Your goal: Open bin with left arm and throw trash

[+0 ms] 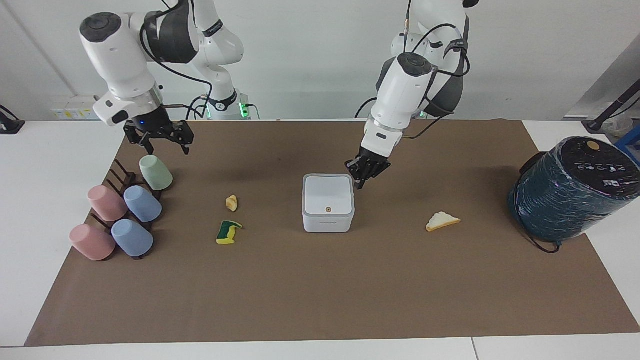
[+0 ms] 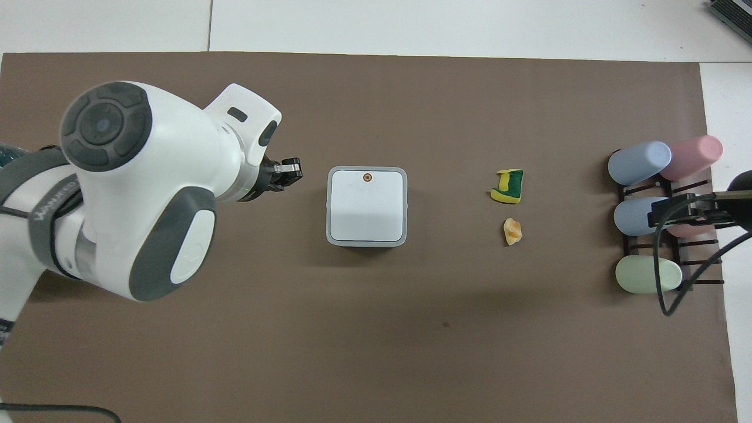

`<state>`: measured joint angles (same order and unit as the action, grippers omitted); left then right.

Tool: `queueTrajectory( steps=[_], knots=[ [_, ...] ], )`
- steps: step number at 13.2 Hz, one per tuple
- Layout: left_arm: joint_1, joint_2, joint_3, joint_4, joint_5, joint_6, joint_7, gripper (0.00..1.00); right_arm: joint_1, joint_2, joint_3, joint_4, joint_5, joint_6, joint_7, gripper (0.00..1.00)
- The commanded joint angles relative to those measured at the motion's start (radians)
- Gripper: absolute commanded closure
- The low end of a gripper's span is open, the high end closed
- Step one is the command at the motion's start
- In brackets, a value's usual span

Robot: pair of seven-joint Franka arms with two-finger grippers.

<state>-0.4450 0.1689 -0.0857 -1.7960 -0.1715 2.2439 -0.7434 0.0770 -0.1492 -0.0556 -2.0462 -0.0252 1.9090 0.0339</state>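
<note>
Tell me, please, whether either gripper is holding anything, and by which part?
Nothing is held: the left gripper is shut beside the bin; the right gripper is open.

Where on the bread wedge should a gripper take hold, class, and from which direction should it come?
Grip the bread wedge across its two long slanting edges, near the thick crust end, coming straight down from above. It lies flat on the brown mat with bare mat all around it, so probably only a top-down pinch fits.
</note>
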Motion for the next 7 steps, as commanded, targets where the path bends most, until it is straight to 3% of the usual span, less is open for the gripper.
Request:
queueTrajectory(
  steps=[1, 4, 7],
  knots=[
    [-0.03, -0.026, 0.017, -0.065, -0.069, 0.092, -0.014, 1.0, 0.049, 0.055, 0.003, -0.064, 0.011, 0.129, 0.035, 0.0],
    [-0.041, -0.02, 0.017, -0.109, -0.103, 0.181, -0.011, 1.0, 0.096, 0.143, 0.002, -0.113, 0.022, 0.258, 0.05, 0.0],
    [-0.069, 0.032, 0.017, -0.108, -0.108, 0.233, -0.013, 1.0, 0.121, 0.215, 0.003, -0.179, 0.047, 0.418, 0.052, 0.0]
  ],
)
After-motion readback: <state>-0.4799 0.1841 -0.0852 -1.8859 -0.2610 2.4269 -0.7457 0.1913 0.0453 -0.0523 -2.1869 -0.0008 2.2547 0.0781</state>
